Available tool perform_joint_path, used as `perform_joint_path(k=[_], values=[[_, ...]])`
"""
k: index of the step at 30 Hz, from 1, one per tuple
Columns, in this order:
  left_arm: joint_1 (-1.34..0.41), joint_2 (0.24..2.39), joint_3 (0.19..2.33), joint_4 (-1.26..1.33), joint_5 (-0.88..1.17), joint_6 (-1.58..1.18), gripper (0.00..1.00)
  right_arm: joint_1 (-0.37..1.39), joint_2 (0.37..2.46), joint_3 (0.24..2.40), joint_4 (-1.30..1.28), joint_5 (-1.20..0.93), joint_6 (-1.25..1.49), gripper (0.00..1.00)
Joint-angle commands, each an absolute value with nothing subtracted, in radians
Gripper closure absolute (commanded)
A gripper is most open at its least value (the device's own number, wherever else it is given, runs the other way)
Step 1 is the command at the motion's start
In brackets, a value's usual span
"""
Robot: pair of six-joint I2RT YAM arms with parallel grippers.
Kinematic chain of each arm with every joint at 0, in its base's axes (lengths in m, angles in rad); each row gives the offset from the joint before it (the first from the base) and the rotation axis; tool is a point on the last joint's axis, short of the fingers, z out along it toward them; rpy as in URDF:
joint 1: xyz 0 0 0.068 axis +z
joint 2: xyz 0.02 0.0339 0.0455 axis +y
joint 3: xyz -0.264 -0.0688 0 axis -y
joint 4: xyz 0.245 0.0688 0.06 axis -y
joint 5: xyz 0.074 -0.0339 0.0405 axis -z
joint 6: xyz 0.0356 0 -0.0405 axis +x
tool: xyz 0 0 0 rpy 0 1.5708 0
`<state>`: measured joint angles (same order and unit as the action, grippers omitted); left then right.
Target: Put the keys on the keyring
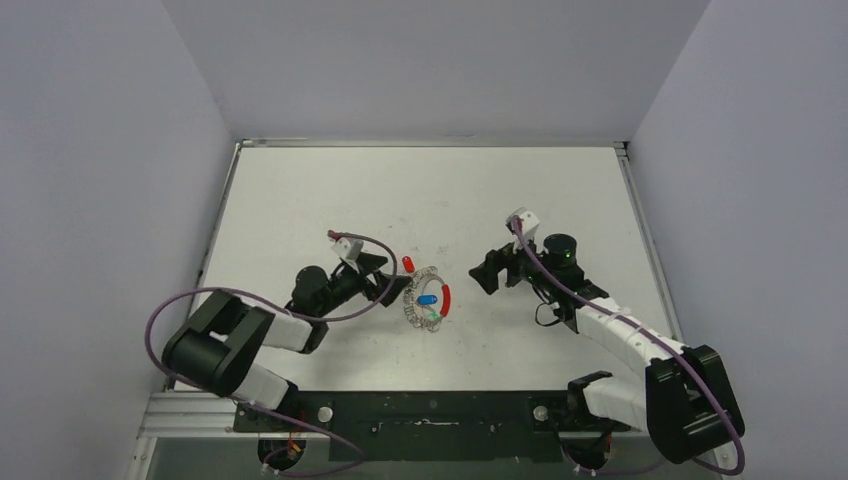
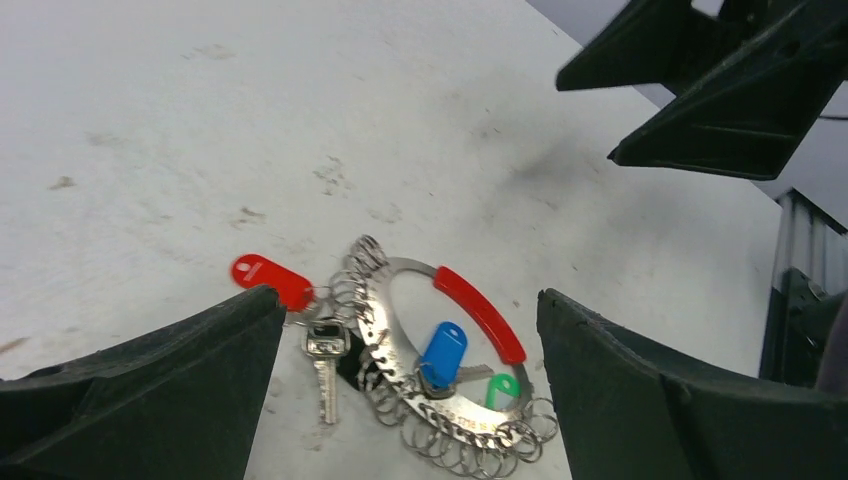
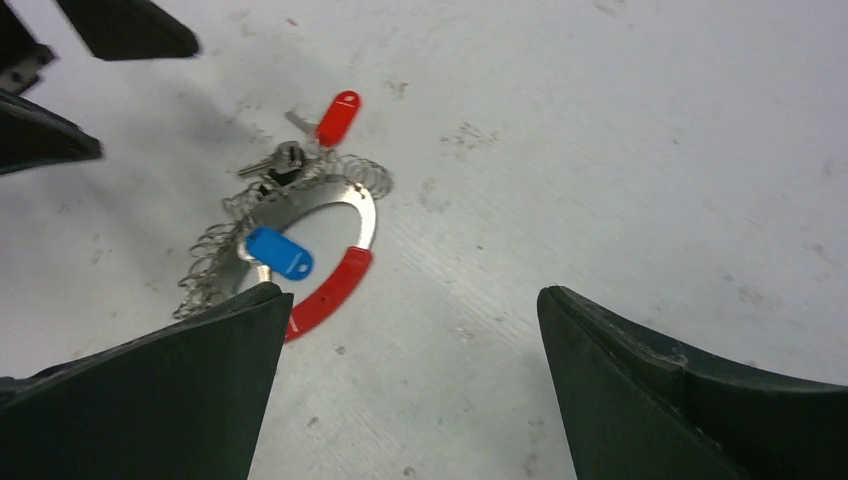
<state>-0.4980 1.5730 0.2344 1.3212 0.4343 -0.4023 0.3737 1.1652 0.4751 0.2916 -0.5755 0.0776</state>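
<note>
The keyring [image 2: 385,345] lies flat on the table, a silvery band hung with several small wire rings and closed by a red curved section [image 2: 480,312]. The blue-headed key [image 2: 443,352] rests across the band, and the green-headed key [image 2: 503,388] lies just inside the loop beside it. My left gripper [image 2: 408,300] stands open just left of the ring, nothing between its fingers. My right gripper [image 3: 412,292] is open over bare table to the ring's right. From the right wrist I see the keyring [image 3: 340,225] and blue key [image 3: 279,252]; the green key is hidden there.
A red-tagged key [image 2: 270,280] and a plain silver key [image 2: 324,360] lie at the ring's far-left side. From above, the keyring [image 1: 411,305] sits mid-table between the left gripper [image 1: 388,280] and right gripper [image 1: 478,272]. Purple cables trail along both arms.
</note>
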Motion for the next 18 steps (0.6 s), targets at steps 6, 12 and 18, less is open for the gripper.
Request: perform_joint_path(k=[6,12,18], values=[[-0.313,1.062,0.416,0.388,0.229,-0.151,0.03,0.152,1.081,0.506,0.144,-0.204,0.053,0.00],[-0.223,1.026,0.474,0.144,-0.040,-0.074,0.03,0.107,1.083,0.407,0.279,0.089,-0.014,0.00],[-0.170,1.190,0.455,0.353,-0.169,-0.014,0.03,0.082,1.246,0.327,0.580,0.160,-0.009,0.00]])
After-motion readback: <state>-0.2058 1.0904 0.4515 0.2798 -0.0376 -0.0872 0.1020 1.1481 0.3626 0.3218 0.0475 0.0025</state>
